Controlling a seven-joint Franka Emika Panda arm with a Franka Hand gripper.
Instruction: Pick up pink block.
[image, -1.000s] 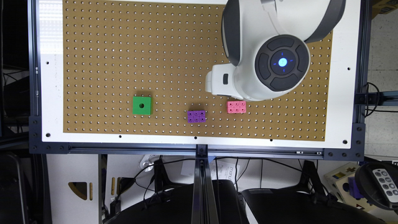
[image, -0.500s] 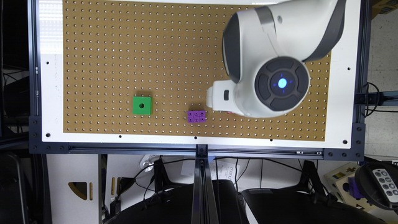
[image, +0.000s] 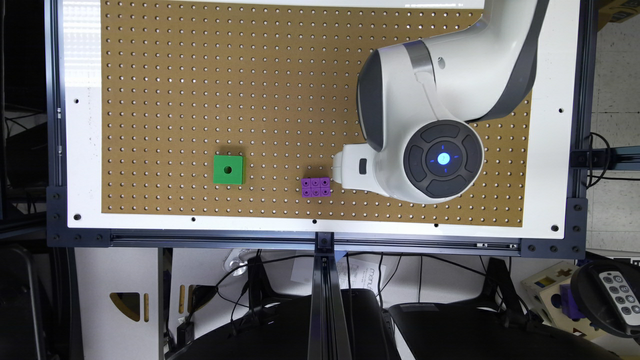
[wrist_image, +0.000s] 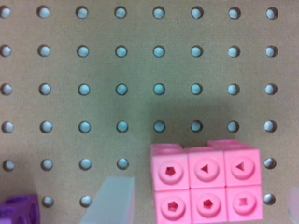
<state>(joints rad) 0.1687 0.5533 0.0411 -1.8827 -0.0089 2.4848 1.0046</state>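
While the pincer (wrist_image: 201, 205) stands wide astride the pink block (wrist_image: 205, 186), brown pegboard (image: 225, 90) spans the white-bordered table (image: 82, 150).

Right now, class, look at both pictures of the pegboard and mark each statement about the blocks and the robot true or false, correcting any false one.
1. The pink block has six sockets on top. True.
2. The green block has six sockets. False: it has one centre hole.
3. The pink block lies between the pincer's fingers. True.
4. The purple block is stacked on the green block. False: they lie apart on the pegboard.
5. The pincer has lifted the pink block. False: it rests on the pegboard.
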